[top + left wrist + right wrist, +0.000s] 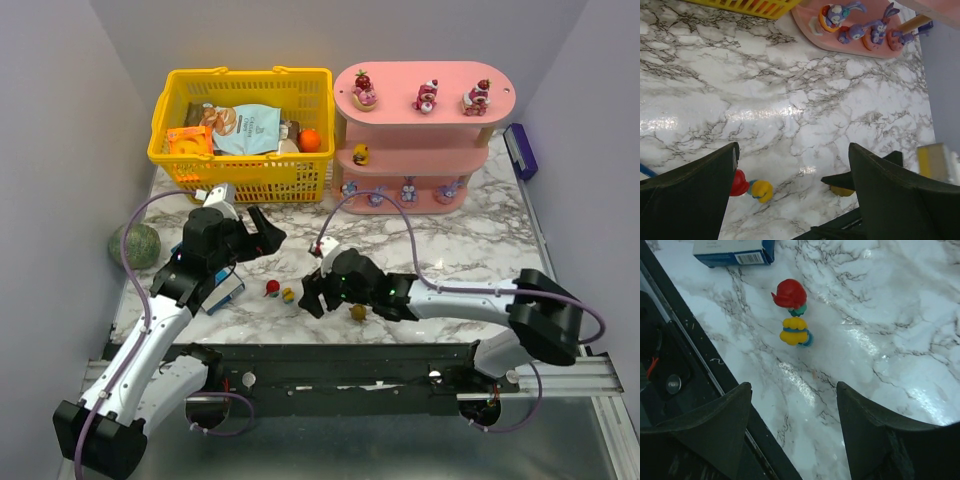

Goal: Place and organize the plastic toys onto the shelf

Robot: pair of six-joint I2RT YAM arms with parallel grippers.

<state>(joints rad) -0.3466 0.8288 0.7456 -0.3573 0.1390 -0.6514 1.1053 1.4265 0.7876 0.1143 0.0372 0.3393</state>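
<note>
My right claw (792, 432) gapes wide above bare marble, with nothing between its fingers. Just ahead lie the red toy (789, 293) and the yellow toy (795, 331), close together. The overhead view shows the olive toy (358, 313) beside my right wrist and the shelf (425, 108) at the back, toys on every board. My left claw (262, 237) hangs open, empty.

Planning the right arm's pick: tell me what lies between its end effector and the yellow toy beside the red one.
Only bare marble table, as the right wrist view shows: the open right end effector faces the yellow toy with nothing between.
</note>
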